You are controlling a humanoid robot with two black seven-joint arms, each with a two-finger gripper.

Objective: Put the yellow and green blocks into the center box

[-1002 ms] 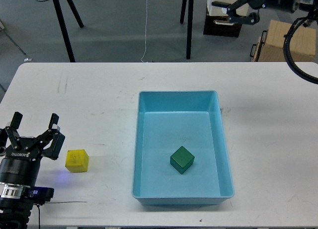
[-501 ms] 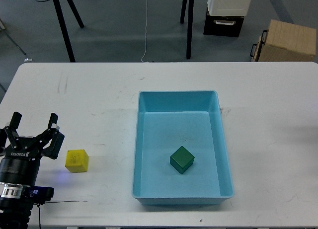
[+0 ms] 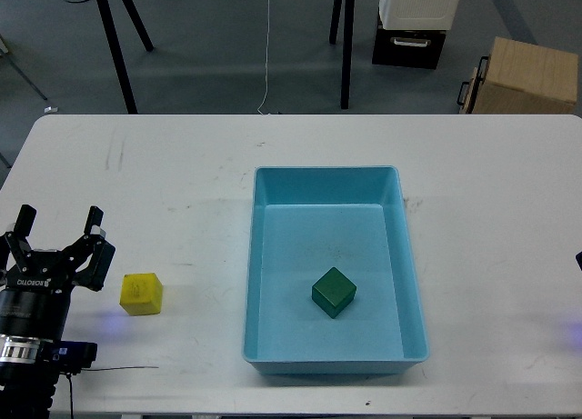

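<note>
The yellow block [image 3: 141, 294] sits on the white table [image 3: 164, 192] at the front left. My left gripper [image 3: 60, 226] stands just left of it, open and empty, with fingers [image 3: 94, 221] pointing away from me. The green block [image 3: 333, 292] lies inside the light blue box [image 3: 326, 171] at the table's center, toward its near end. My right gripper is out of view. Only a tiny dark sliver [image 3: 579, 258] shows at the right edge, and I cannot tell what it is.
Beyond the table's far edge stand black stand legs [image 3: 345, 46], a white and black case [image 3: 414, 24] and a wooden cabinet [image 3: 523, 74] on the floor. A thin cable [image 3: 118, 370] lies near the table's front left edge.
My right arm, seen at the top right one second ago, has left the view. A dark sliver now shows at the right edge. The left gripper and both blocks have not moved.
</note>
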